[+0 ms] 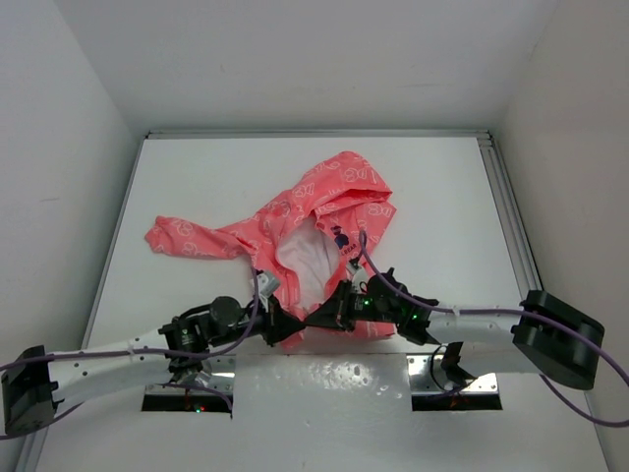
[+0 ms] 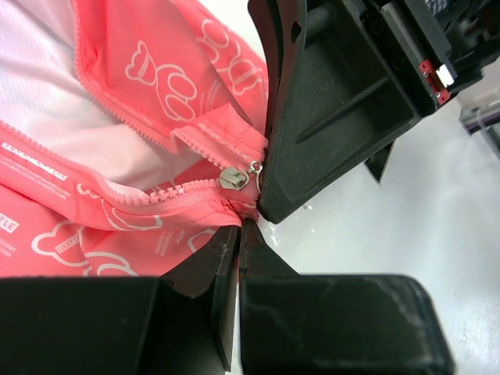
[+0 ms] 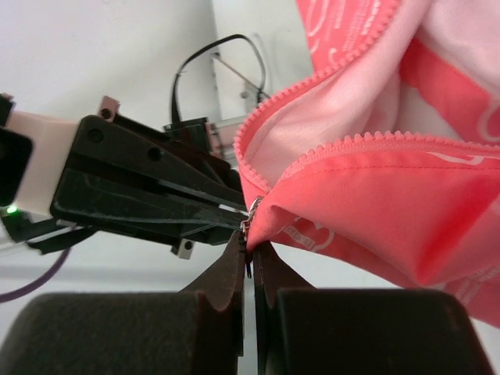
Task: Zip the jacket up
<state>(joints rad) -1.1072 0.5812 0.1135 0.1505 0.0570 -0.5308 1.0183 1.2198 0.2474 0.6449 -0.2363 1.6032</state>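
the jacket [image 1: 334, 202] lies open in the middle of the surface [image 1: 442, 197], hood [image 1: 344, 182] toward 12 o'clock, one sleeve reaching out to 9 o'clock, hem at 6 o'clock, where both arms meet. the left end effector [image 2: 241, 234] is closed, its tips pinching the hem fabric just under the zipper slider [image 2: 233, 178]. the right end effector [image 3: 250, 246] is closed too, its tips at the slider's small metal pull and seemingly gripping it, though the pinch itself is partly hidden. the slider sits at the very bottom of the track and the two rows of teeth spread apart above it, so the step in hand looks like the start of the pull – nothing is zipped yet. the next move likely calls for the left to keep the hem anchored at 6 o'clock while the right draws the slider toward 12 o'clock along the teeth – steadily, since loose fabric could bunch or the pull could slip free.
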